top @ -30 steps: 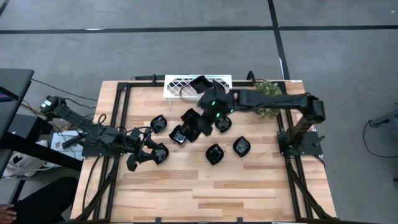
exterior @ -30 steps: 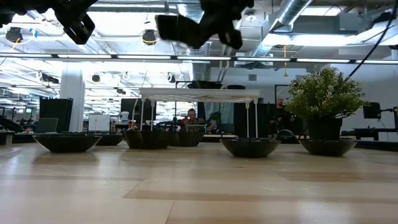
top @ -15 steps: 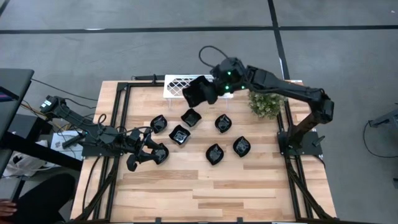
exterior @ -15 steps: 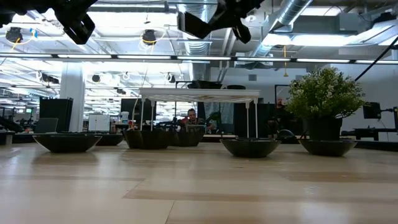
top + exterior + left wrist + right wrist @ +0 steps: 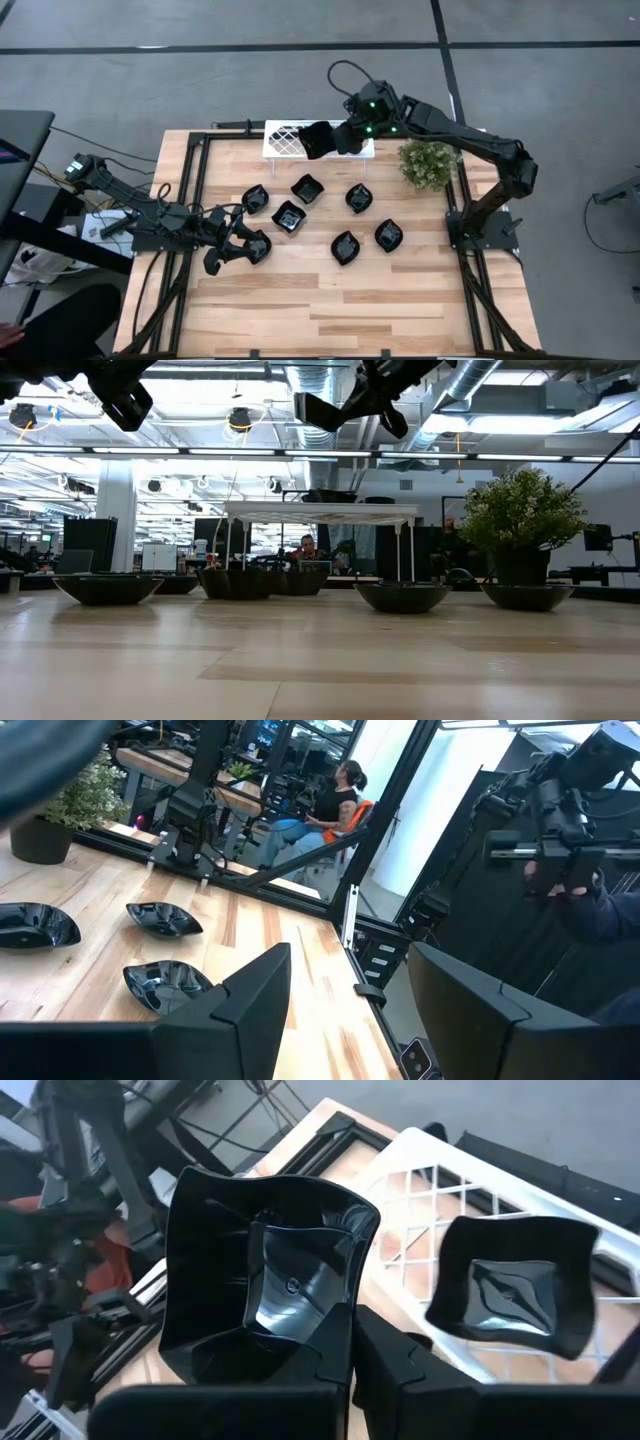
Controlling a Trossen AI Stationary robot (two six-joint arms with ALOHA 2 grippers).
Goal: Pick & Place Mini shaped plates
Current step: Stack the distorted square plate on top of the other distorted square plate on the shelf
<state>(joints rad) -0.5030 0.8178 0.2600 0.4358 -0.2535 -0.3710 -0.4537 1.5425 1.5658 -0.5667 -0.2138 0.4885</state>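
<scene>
Right claw: the right claw (image 5: pixel 338 139) hangs over the far edge of the bench (image 5: pixel 330 310), above the white lattice tray (image 5: pixel 283 139); its fingers (image 5: pixel 300 1350) are clamped on the rim of a wavy-edged square plate (image 5: pixel 262 1275), which is clear of every surface.
Held plate: glossy black, tilted, seen in the high view partly covering the tray's middle.
Tray contents: one more square plate (image 5: pixel 515 1285) already lies on the lattice, just beside the held one in the right wrist view.
Left claw: the left claw (image 5: pixel 222 252) hangs well above the left side of the bench, its fingers (image 5: pixel 255 1000) spread apart with nothing between them, seen in the high view next to a black plate (image 5: pixel 258 246).
Plates on the bench: six further black dishes lie loose on the wood between the two arms: one (image 5: pixel 255 199), one (image 5: pixel 289 215), one (image 5: pixel 307 188), one (image 5: pixel 359 197), one (image 5: pixel 346 246) and one (image 5: pixel 389 235), none touching another.
Plant: a small potted plant (image 5: pixel 428 164) stands at the far right of the bench, near the tray's right end.
Background: a seated person (image 5: pixel 330 805) shows in the room beyond the bench.
</scene>
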